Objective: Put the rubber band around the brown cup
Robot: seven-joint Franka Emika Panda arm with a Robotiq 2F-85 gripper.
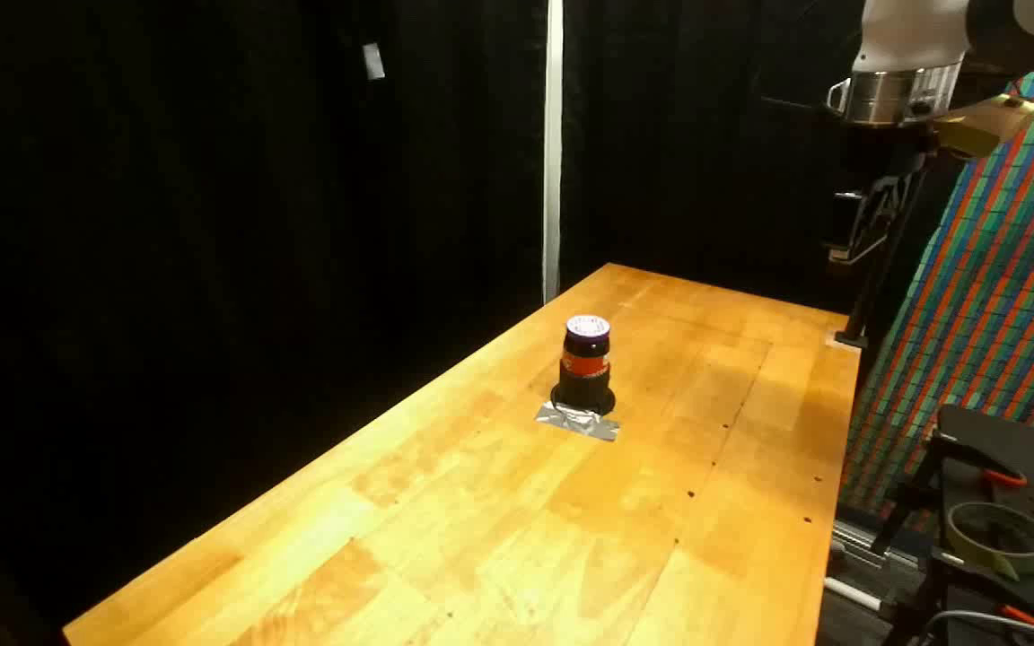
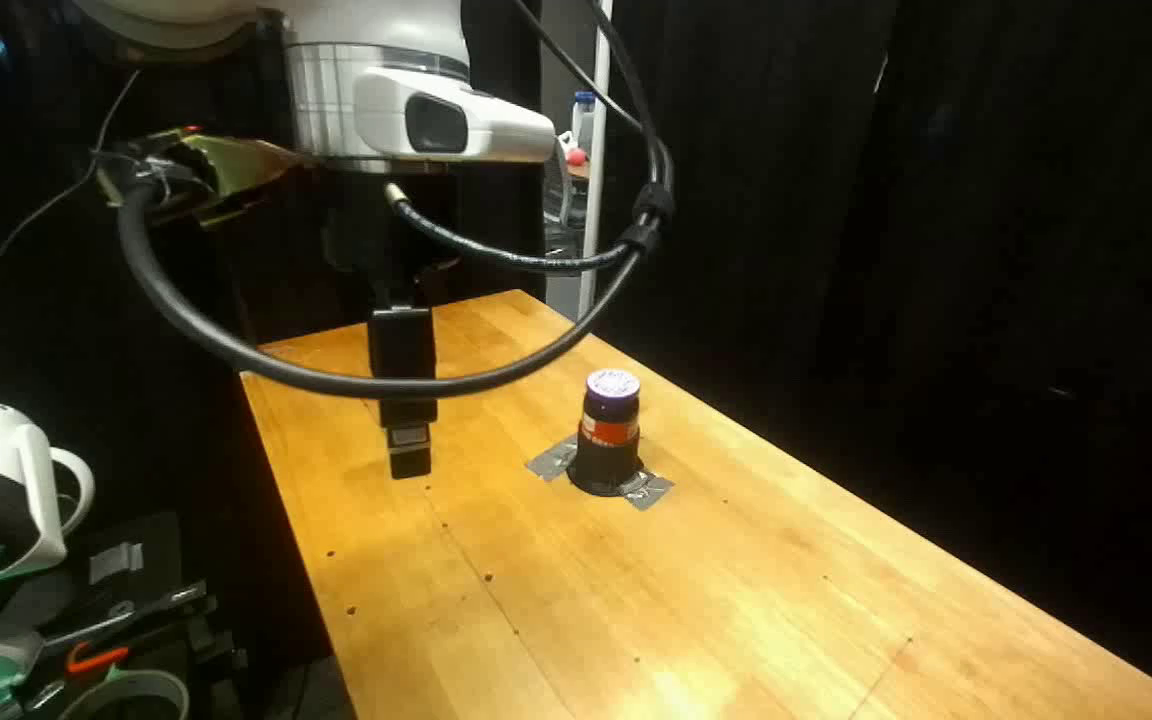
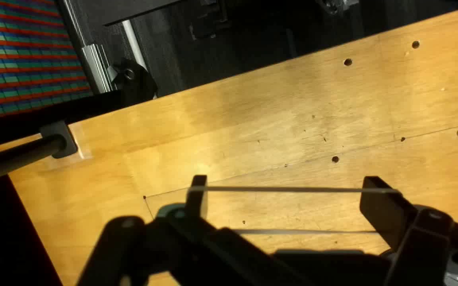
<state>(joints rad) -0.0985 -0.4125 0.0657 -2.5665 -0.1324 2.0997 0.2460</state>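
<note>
The brown cup stands upright on the wooden table, dark with an orange-red stripe and a pale patterned top; it also shows in an exterior view. Its lower part sits in a black round base taped to the table. My gripper is open. The rubber band is stretched around its two fingers, as two thin strands across the gap in the wrist view. My gripper hangs over the table, to the side of the cup and apart from it. The cup is out of the wrist view.
Silver tape holds the base to the wooden table. A black post is clamped at a table corner. A black cable loop hangs from the arm. Black curtains line the table's far side. A side table with a tape roll stands beyond an edge.
</note>
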